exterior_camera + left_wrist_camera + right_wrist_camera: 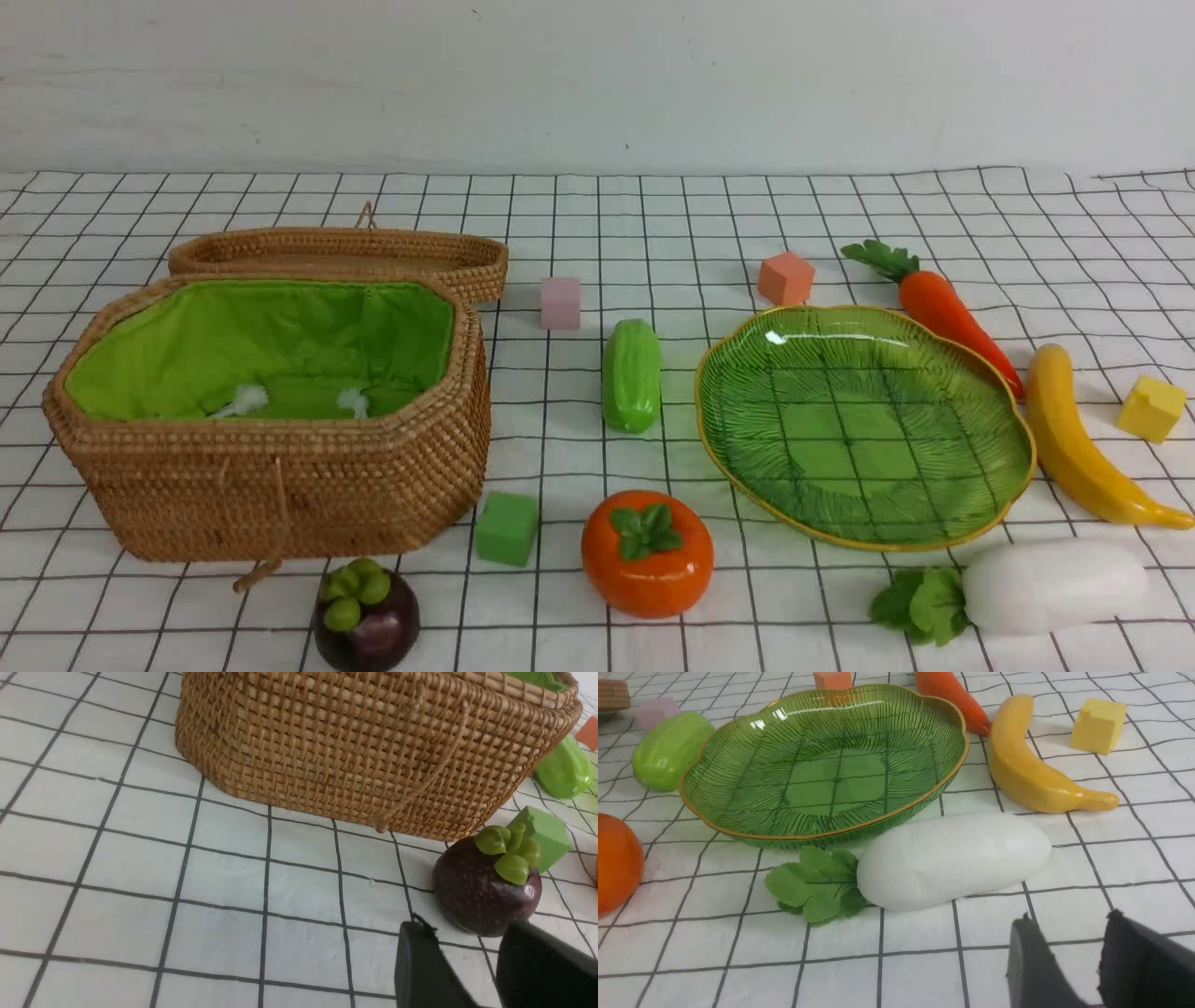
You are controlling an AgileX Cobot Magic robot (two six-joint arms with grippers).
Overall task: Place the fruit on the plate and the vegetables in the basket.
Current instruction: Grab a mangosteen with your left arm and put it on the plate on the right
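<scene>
I see both sets of fingers slightly apart, gripping nothing: left gripper [461, 938] close to the mangosteen [486, 891], right gripper [1069, 926] close to the white radish [952, 858]. Taking the plate [864, 429] as reference: white radish just in front, banana [1074, 443] along its right side, carrot [952, 313] behind-right, cucumber [631, 375] just left, persimmon [647, 553] front-left, mangosteen further left, open wicker basket [271, 485] farthest left.

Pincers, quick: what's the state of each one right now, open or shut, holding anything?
Left pincer: open, holding nothing.
Right pincer: open, holding nothing.
</scene>
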